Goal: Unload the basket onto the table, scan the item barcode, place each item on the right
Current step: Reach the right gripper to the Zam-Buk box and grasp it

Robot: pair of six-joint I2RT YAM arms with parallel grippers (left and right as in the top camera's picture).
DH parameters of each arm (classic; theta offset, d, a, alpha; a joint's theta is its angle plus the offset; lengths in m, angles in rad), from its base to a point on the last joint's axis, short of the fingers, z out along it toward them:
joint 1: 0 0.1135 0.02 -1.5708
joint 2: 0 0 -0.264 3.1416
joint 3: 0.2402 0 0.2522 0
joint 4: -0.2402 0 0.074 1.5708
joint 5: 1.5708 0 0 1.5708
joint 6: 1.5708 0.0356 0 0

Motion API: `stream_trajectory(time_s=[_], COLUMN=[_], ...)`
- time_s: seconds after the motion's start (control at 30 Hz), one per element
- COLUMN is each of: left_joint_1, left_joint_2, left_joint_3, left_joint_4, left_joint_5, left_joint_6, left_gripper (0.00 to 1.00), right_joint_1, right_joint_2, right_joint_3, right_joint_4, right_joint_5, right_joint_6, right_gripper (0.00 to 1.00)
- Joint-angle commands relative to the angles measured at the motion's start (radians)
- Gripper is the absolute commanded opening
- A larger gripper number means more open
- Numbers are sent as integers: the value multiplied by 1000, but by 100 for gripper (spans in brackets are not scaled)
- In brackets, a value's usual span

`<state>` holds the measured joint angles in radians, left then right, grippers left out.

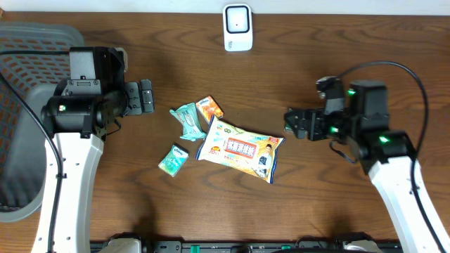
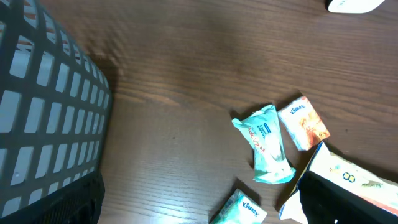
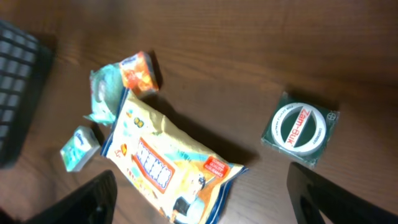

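While the right jaws gape, the Zam-Buk box (image 3: 300, 127) lies beyond them.

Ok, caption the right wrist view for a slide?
Right fingers frame a green Zam-Buk tin, a large yellow pack and small tissue packets.
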<state>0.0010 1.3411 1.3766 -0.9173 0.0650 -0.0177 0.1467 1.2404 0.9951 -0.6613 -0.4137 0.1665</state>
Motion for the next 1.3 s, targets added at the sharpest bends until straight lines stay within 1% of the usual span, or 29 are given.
stream_trajectory(time_s=[0.0,0.1,0.17,0.27,0.37,0.5,0.87,0.97,1.07,1.13,1.17,1.2,1.23,1.27], left_joint_1=[5,5,5,5,5,5,5,5,5,5,5,5,5,5], left_joint_2=[5,5,5,5,5,5,5,5,5,5,5,5,5,5], left_joint_3=[2,2,2,2,2,2,2,2,2,2,2,2,2,2], left_joint_4=[-3,-3,-3,-3,-3,-3,-3,-3,-3,-3,-3,-3,-3,-3], left_joint_5=[2,2,2,1,2,2,2,2,2,2,2,1,2,2], left_joint_6=[14,14,14,14,14,14,14,14,14,14,14,14,14,14], left_gripper=[98,98,98,97,98,98,98,98,98,98,98,98,98,97], right_joint_1=[55,57,49,34,14,-3,-17,-17,-17,-15,-15,-14,-14,-14], right_joint_2=[71,164,237,312,408,487,721,751,758,758,758,758,758,758], right_joint_3=[109,202,246,254,254,254,253,253,253,253,253,253,253,253], right_joint_4=[-67,-174,-248,-283,-304,-295,-161,-135,-115,-95,-92,-89,-86,-84], right_joint_5=[177,243,305,301,299,299,299,299,295,283,280,278,269,264], right_joint_6=[95,142,205,212,211,211,192,191,153,123,123,123,116,107], right_gripper=[78,71,69,68,65,61,58,56,53,48,43,33,16,7])
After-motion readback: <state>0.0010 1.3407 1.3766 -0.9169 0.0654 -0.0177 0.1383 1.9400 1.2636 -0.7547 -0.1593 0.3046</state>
